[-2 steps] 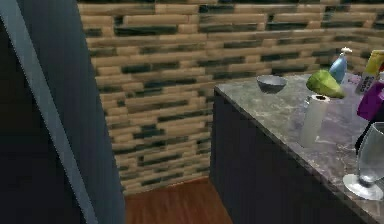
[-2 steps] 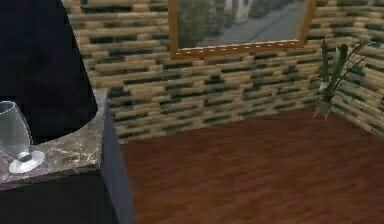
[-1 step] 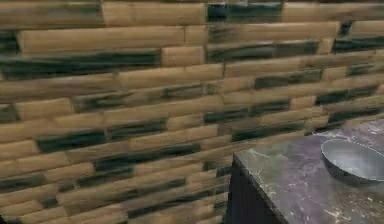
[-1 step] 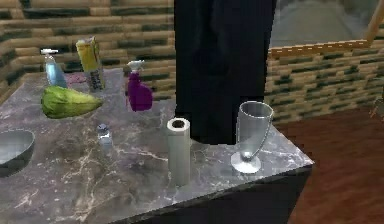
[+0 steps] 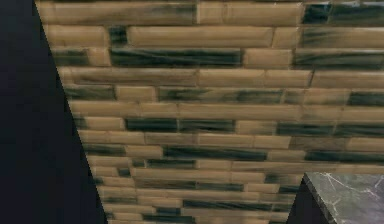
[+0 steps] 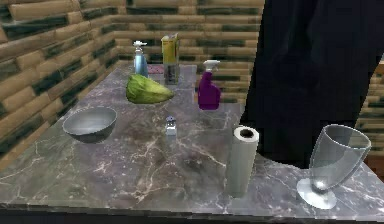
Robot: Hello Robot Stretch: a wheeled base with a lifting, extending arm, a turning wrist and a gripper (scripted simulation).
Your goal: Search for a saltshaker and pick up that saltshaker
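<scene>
Close up against a wall (image 5: 220,110) of tan bricks streaked with dark green. Flat black area (image 5: 25,130) down the left side. At bottom right, corner of a dark marbled counter (image 5: 345,200), near the wall.

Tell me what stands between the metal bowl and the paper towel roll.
In the arm side view, a small shaker stands on the marble counter between the bowl and the roll.

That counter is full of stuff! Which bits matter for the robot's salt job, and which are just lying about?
For the job:
- saltshaker, small, near the middle of the counter

Just lying about:
- metal bowl
- lettuce
- blue bottle
- tall jar
- purple spray bottle
- paper towel roll
- glass
</scene>
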